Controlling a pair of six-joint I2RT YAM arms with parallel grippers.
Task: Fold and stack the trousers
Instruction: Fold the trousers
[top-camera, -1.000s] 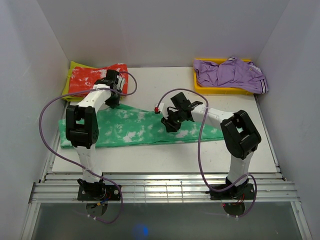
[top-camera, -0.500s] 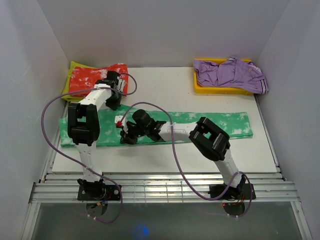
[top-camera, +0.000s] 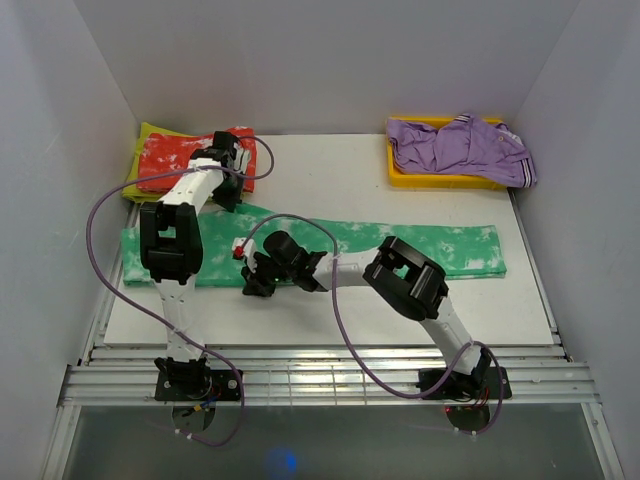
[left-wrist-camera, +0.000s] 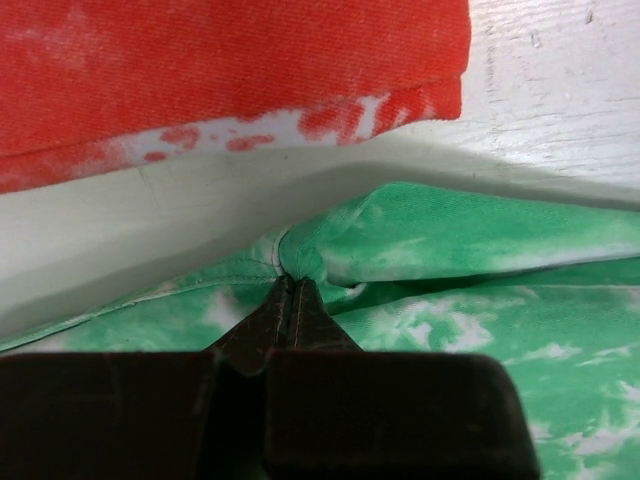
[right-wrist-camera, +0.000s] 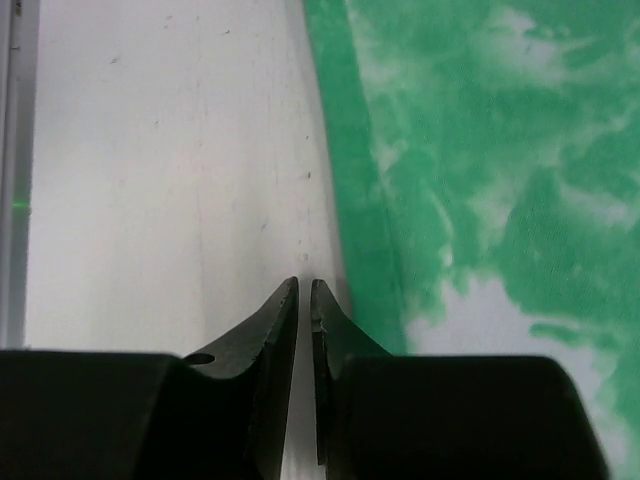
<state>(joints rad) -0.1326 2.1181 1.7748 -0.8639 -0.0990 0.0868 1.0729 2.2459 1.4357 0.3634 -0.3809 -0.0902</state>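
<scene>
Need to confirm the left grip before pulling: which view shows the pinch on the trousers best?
Left wrist: jaws shut on a puckered trousers edge. Top shows the left gripper hiding it; right wrist shows another edge only.

Overhead camera looks down; wrist cameras hug the trousers.

The bright green, white-blotched cloth trousers look soft, matt and finely woven, with a stitched hem; the red-and-white blotched folded garment is matt cloth too; the white tabletop is matt, faintly scuffed; the black fingers of the left gripper look like dull plastic.
</scene>
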